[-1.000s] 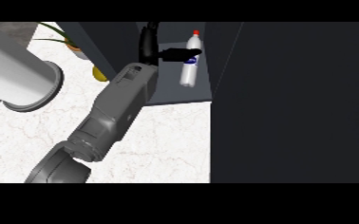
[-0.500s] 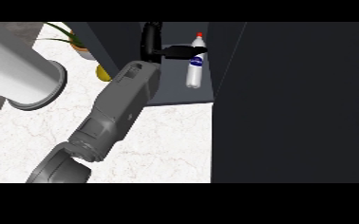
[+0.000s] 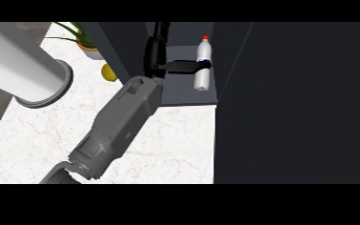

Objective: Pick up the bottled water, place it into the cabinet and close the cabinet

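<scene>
White plastic with a red cap, the bottled water point(image 3: 203, 66) stands inside the dark cabinet point(image 3: 190, 96) at upper centre of the frame, and your one visible hand point(image 3: 167, 66) reaches in from the left with its black fingers open beside the bottle, the thumb across its middle; I cannot tell which arm it is. By my reading the placing is all but done; you have let go, and have yet to draw the hand out and shut the cabinet door point(image 3: 288, 105), the dark slab filling the right.
</scene>
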### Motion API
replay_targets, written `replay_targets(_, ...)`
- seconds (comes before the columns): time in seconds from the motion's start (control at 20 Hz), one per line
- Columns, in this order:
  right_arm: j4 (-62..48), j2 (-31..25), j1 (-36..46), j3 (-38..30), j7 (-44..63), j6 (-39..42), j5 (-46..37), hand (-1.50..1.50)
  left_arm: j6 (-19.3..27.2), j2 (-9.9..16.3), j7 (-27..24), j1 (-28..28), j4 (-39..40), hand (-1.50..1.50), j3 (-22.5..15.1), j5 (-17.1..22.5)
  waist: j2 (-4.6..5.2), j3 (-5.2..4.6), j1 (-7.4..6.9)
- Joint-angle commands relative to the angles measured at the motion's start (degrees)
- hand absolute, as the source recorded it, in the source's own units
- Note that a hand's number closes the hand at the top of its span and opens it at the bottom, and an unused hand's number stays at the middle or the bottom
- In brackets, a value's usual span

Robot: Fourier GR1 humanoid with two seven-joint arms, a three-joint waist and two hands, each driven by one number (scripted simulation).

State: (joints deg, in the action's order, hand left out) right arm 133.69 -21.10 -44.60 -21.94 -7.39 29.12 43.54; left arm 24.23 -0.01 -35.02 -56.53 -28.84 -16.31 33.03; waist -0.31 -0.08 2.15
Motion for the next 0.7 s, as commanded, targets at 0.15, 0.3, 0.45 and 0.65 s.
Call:
replay_targets(0.15, 10.5, 2.3, -3.7, -0.7, 3.5, -2.6, 2.5, -1.5, 2.0, 0.0, 1.4, 13.1, -16.8, -1.5, -9.7, 2.4, -0.4, 0.0, -1.75)
replay_targets(0.3, 11.8, 3.7, -5.2, 0.1, 3.4, -2.5, 0.9, -1.5, 1.1, 0.0, -0.2, 19.7, -21.9, -1.5, -11.9, 3.4, -0.21, -0.03, -1.67)
replay_targets(0.45, 9.7, 2.8, -2.9, 0.4, 3.8, -4.0, 0.4, -1.5, 5.5, 0.0, 3.4, 26.3, -33.1, -1.5, -15.9, 1.9, -0.65, 0.01, -3.48)
replay_targets(0.65, 10.9, 3.1, -1.0, 1.1, 4.4, -5.4, -0.7, -1.5, 7.0, 0.6, 3.2, 35.3, -42.0, -1.5, -20.7, 0.7, -0.4, 0.0, -3.18)
